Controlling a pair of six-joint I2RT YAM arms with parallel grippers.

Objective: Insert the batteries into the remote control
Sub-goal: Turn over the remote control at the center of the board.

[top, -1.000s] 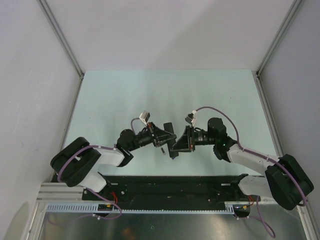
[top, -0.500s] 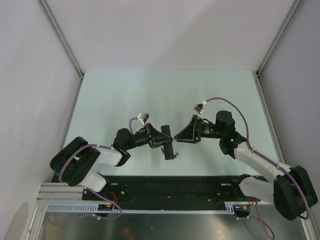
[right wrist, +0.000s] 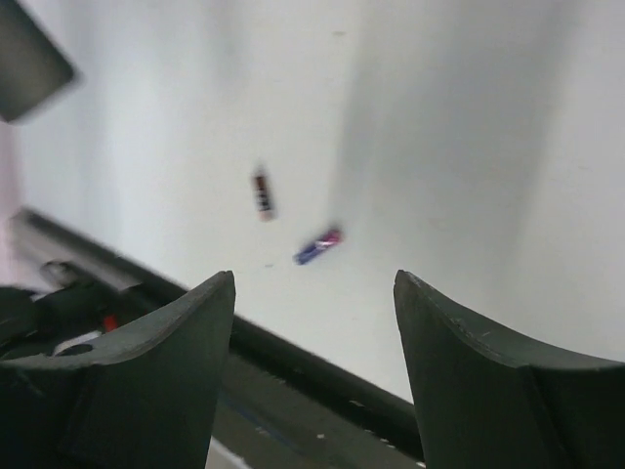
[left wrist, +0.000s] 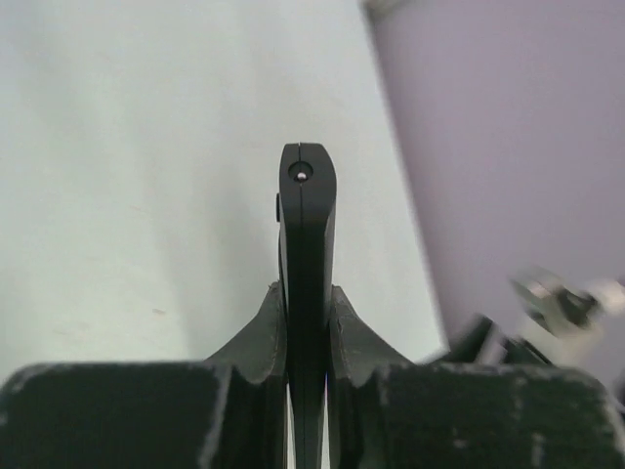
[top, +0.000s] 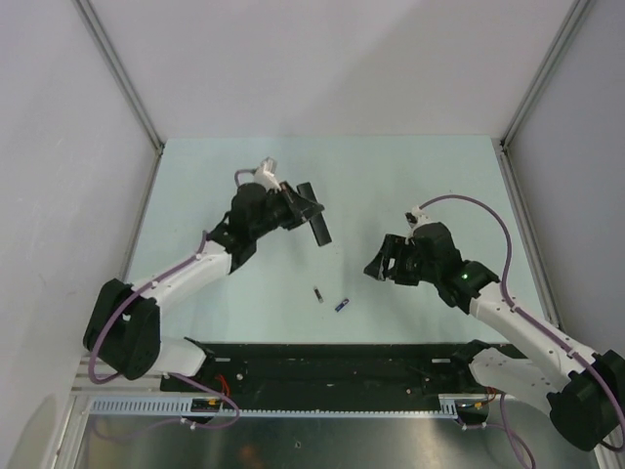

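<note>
My left gripper (top: pixel 301 203) is shut on the remote control (top: pixel 320 231), a slim black bar held above the middle of the table. In the left wrist view the remote control (left wrist: pixel 308 220) stands edge-on, pinched between both fingers (left wrist: pixel 259 337), around my left gripper (left wrist: pixel 308 298). Two batteries lie on the table near the front: a dark one with a red band (top: pixel 317 294) and a blue one (top: pixel 342 306). My right gripper (top: pixel 374 266) hangs open and empty to their right. Past the open right gripper (right wrist: pixel 314 283), its wrist view shows the dark battery (right wrist: pixel 262 193) and the blue battery (right wrist: pixel 318 245).
The black mounting rail (top: pixel 332 362) runs along the table's near edge, just in front of the batteries. Grey walls close in the pale green table (top: pixel 410 186) on three sides. A blurred dark shape (right wrist: pixel 29 54) fills the right wrist view's top left corner.
My left arm has swung up and back to the left with the remote control. My right gripper opened and drew away to the right. The blue battery now lies beside the dark one.
</note>
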